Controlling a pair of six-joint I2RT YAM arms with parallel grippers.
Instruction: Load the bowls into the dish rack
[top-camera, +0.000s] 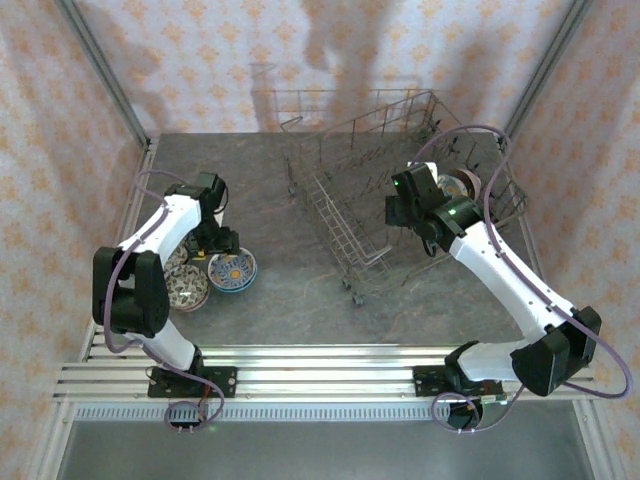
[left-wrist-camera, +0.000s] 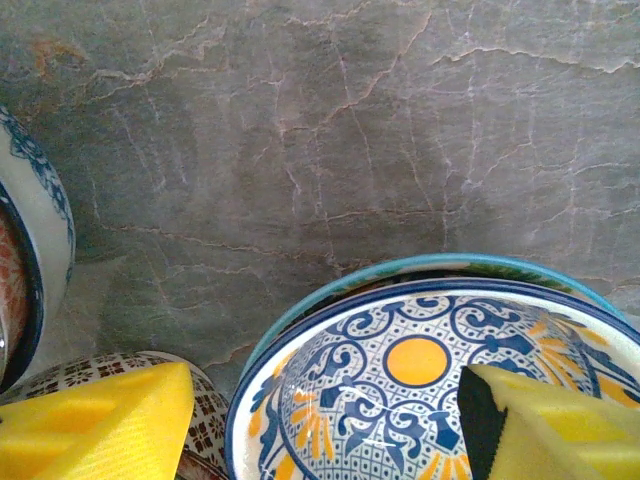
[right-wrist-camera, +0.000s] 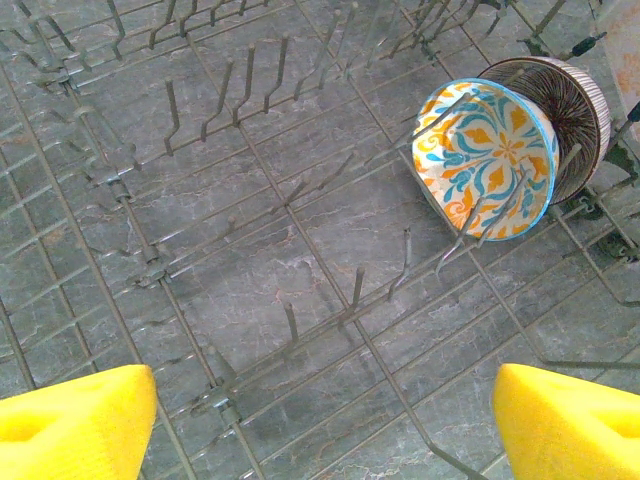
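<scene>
Left pincer (left-wrist-camera: 330, 410) stands wide, pads (left-wrist-camera: 90, 425) straddling the rim of the blue-white bowl (left-wrist-camera: 420, 360) directly below it. Right pincer (right-wrist-camera: 325, 420) gapes above the dish rack (right-wrist-camera: 355, 290), where an orange-turquoise bowl (right-wrist-camera: 485, 160) stands on edge ahead to its right. Grey stone table (left-wrist-camera: 350, 150), pink patterned walls (top-camera: 330, 50).

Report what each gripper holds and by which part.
Nothing is held. The left gripper stands open astride the rim of the blue bowl, one finger inside, one outside, not clamped. The right gripper hangs open over the rack.
</scene>
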